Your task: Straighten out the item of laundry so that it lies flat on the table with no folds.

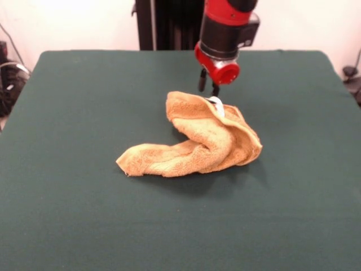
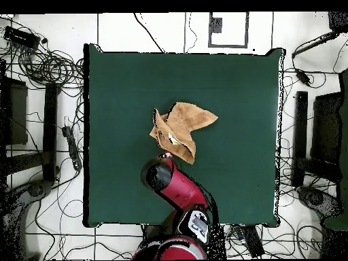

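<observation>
The orange-tan towel (image 1: 197, 141) lies crumpled near the middle of the dark green table (image 1: 84, 214). It is bunched into a curved heap with raised folds, and one end trails toward the front left. A small white label (image 1: 216, 105) shows on its far raised edge. My gripper (image 1: 208, 87) hangs just behind and above that far edge, close to the label, with its two dark fingers apart and nothing between them. In the overhead view the towel (image 2: 183, 124) sits just beyond the arm's head (image 2: 160, 174), which hides the gripper.
Bare green cloth (image 2: 238, 88) surrounds the towel on all sides. The black pedestal (image 1: 169, 22) stands behind the table's far edge. Cables and equipment (image 2: 41, 61) lie on the floor around the table.
</observation>
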`<act>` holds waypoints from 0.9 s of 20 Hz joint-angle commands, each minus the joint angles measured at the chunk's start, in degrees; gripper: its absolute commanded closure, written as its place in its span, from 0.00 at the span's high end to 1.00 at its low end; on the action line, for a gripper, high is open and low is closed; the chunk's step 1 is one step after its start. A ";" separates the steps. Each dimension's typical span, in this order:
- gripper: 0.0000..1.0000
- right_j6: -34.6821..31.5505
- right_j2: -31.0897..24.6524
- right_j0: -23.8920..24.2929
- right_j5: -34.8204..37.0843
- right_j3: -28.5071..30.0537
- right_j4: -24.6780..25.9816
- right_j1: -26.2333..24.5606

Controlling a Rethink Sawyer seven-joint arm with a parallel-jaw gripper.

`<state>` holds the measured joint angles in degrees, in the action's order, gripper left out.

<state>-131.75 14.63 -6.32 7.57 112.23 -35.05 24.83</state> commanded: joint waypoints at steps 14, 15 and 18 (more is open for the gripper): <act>1.00 -9.98 5.78 -8.62 17.21 -6.78 1.32 4.21; 1.00 -8.82 5.19 -7.79 15.23 -6.80 1.70 3.09; 1.00 -7.10 2.50 -5.68 12.23 -6.46 1.75 1.95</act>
<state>-131.75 22.06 -14.03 23.18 107.54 -34.87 31.32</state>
